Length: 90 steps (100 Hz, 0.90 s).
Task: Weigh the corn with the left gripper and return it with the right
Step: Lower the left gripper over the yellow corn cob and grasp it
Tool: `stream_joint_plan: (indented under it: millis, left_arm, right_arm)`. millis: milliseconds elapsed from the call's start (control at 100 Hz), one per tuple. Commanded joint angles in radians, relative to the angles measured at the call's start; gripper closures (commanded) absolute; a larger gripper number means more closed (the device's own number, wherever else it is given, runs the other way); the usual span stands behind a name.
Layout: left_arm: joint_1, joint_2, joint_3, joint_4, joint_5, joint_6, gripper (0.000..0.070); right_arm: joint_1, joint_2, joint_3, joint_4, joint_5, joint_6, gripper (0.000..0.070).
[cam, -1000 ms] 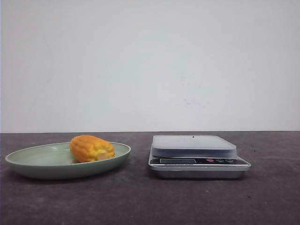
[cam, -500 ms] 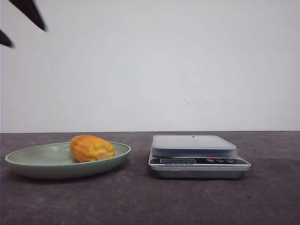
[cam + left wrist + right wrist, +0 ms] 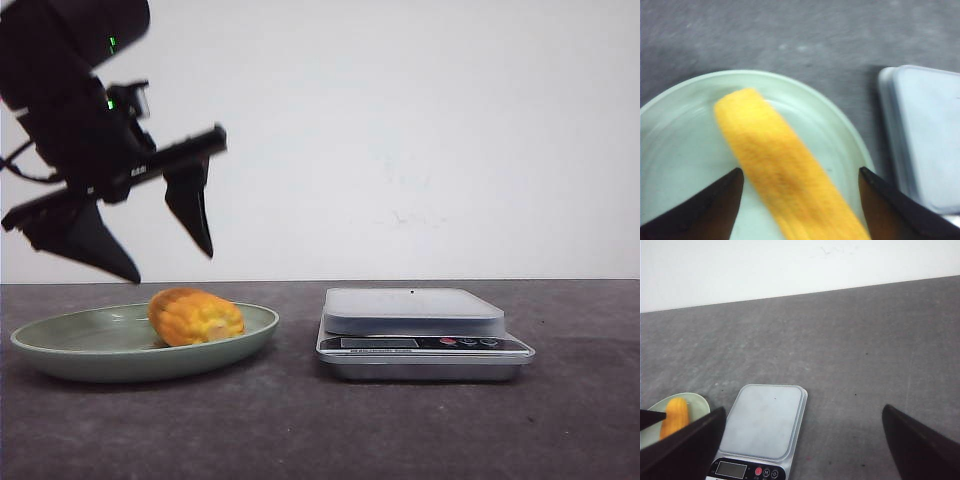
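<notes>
The orange-yellow corn (image 3: 196,316) lies in a pale green plate (image 3: 60,350) on the left of the table. My left gripper (image 3: 170,265) hangs open just above the corn, one finger on each side. In the left wrist view the corn (image 3: 785,180) lies between the two open fingertips (image 3: 730,190), blurred by motion. A silver kitchen scale (image 3: 420,332) stands right of the plate, its platform bare. My right gripper (image 3: 800,425) is open high above the table, with the scale (image 3: 762,422) and corn (image 3: 675,416) below it. It does not show in the front view.
The dark grey table (image 3: 320,430) runs to a white wall behind. The scale's display and buttons (image 3: 420,343) face the front. The plate (image 3: 680,145) sits close beside the scale (image 3: 925,135).
My left arm has swung down into the front view from the top left and now hangs open over the corn. The corn, plate and scale have not moved.
</notes>
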Motion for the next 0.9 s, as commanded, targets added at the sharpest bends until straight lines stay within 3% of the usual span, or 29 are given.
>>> stream_joint_plan:
  millis: [0,390,430,520,550,780,890]
  left_arm:
    - [-0.007,0.033,0.016,0.011,-0.010,-0.013,0.0261]
    - [-0.058,0.113,0.016,0.038,-0.025,-0.027,0.0276]
    - [-0.064,0.114,0.016,0.040,-0.037,-0.026,0.0331]
    - [-0.070,0.114,0.016,0.042,-0.040,-0.021,0.0636]
    - [-0.071,0.113,0.016,0.042,-0.040,-0.015,0.0700]
    - [-0.072,0.074,0.024,0.028,-0.032,-0.001,0.0696]
    - [-0.090,0.017,0.052,-0.005,-0.023,0.043,0.0696]
  right_arm:
    - [0.002,0.003,0.014,0.010,-0.004,-0.013,0.0066]
    - [0.007,0.003,0.014,0.011,-0.003,-0.016,0.0066]
    - [0.007,0.003,0.014,0.011,-0.003,-0.016,0.0066]
    - [0.007,0.003,0.014,0.010,-0.003,-0.016,0.0066]
    - [0.007,0.003,0.014,0.010,-0.002,-0.016,0.0066]
    - [0.007,0.003,0.014,0.005,0.000,-0.016,0.0067]
    - [0.007,0.003,0.014,0.005,0.000,-0.015,0.0067]
